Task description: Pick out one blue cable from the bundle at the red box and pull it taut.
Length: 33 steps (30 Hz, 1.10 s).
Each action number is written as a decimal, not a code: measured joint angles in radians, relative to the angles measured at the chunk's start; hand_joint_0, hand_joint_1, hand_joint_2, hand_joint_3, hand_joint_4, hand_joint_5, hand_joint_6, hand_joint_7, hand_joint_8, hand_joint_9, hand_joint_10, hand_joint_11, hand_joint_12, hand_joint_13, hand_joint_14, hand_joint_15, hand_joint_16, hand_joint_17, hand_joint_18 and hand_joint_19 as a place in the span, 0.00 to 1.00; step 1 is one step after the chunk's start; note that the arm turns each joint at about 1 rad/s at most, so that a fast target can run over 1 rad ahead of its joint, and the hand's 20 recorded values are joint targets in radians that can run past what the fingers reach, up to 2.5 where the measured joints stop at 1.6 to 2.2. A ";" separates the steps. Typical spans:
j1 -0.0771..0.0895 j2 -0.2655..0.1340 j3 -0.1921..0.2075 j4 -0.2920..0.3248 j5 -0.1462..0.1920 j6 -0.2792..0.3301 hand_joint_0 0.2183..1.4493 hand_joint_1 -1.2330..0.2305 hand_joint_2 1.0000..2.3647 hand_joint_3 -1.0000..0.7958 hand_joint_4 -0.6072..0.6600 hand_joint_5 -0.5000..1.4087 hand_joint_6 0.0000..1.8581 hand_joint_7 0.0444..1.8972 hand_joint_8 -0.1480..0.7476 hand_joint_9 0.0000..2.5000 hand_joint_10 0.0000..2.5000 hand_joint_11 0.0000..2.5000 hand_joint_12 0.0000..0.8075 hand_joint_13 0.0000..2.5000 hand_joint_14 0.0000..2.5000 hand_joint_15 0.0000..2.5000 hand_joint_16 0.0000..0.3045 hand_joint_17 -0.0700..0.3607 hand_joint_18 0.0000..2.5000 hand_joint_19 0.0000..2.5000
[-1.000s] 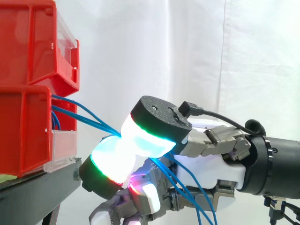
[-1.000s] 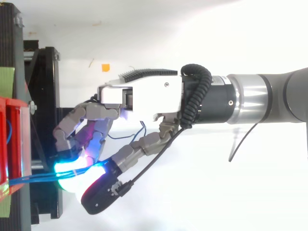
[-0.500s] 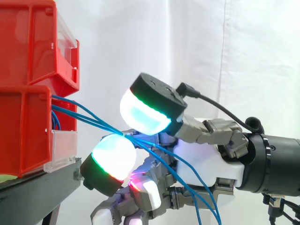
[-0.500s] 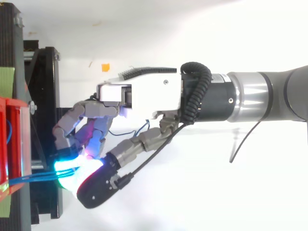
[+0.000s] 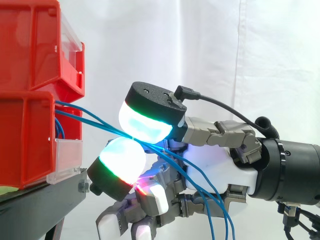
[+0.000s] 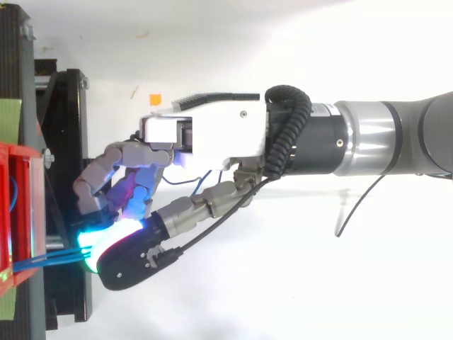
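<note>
Several thin blue cables (image 5: 85, 117) leave the front of the lower red box (image 5: 30, 135) and slope down to the right. My hand (image 5: 215, 170) reaches in from the right, just in front of the box. One glowing pad (image 5: 145, 125) sits above the cables and another (image 5: 122, 160) below, and the two pads meet on the strands. Behind the pads the cables hang down past the palm. From above, the hand (image 6: 205, 134) curls toward the box (image 6: 18, 212), with the cables (image 6: 42, 261) running into the glowing tips.
A second red box (image 5: 35, 45) is stacked on the lower one. Both rest on a black stand (image 5: 35, 200), whose edge lies just left of and below the fingers. A white curtain hangs behind.
The two pads were pressed together a second ago, then parted with the cables loose between them. They have now come together again on the cables, a little nearer the box.
</note>
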 measured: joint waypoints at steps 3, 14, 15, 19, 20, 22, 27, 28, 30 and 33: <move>0.000 0.000 0.000 0.000 0.001 -0.001 0.32 0.33 0.02 0.52 0.61 0.20 0.49 0.57 0.57 0.49 0.01 0.28 0.57 0.32 0.01 0.17 0.21 0.50 0.32 0.30; 0.004 0.000 0.002 -0.001 0.002 -0.002 0.41 0.27 0.01 0.36 0.59 0.19 0.49 0.60 0.57 0.49 0.01 0.27 0.57 0.33 0.01 0.17 0.21 0.50 0.34 0.29; 0.004 0.000 0.001 -0.001 0.002 -0.002 0.41 0.27 0.01 0.35 0.59 0.19 0.49 0.60 0.57 0.49 0.01 0.27 0.57 0.33 0.01 0.17 0.22 0.50 0.34 0.29; 0.004 0.000 0.002 -0.001 0.001 -0.003 0.42 0.28 0.00 0.28 0.57 0.19 0.49 0.61 0.57 0.50 0.01 0.27 0.58 0.34 0.01 0.17 0.22 0.50 0.34 0.29; 0.004 0.000 0.002 -0.001 0.001 -0.003 0.42 0.28 0.00 0.28 0.57 0.19 0.49 0.61 0.57 0.49 0.01 0.28 0.57 0.34 0.01 0.17 0.22 0.51 0.34 0.29; 0.004 0.000 0.002 -0.001 0.001 -0.003 0.41 0.29 0.00 0.28 0.57 0.19 0.49 0.61 0.57 0.50 0.01 0.28 0.57 0.34 0.01 0.17 0.22 0.51 0.34 0.29; 0.004 0.000 0.002 -0.001 0.000 -0.003 0.39 0.31 0.00 0.28 0.59 0.20 0.49 0.59 0.56 0.50 0.01 0.28 0.57 0.34 0.01 0.17 0.21 0.50 0.34 0.29; 0.004 0.000 0.002 -0.001 0.000 -0.003 0.37 0.31 0.00 0.28 0.59 0.20 0.49 0.58 0.56 0.50 0.01 0.28 0.57 0.34 0.01 0.17 0.21 0.50 0.34 0.29; 0.004 0.000 0.002 -0.001 -0.001 -0.003 0.36 0.32 0.00 0.28 0.61 0.20 0.49 0.56 0.56 0.50 0.01 0.28 0.57 0.34 0.01 0.17 0.21 0.50 0.34 0.29; 0.004 0.000 0.002 -0.001 -0.001 -0.003 0.32 0.34 0.00 0.28 0.61 0.19 0.48 0.54 0.56 0.50 0.01 0.27 0.57 0.34 0.01 0.17 0.21 0.50 0.34 0.30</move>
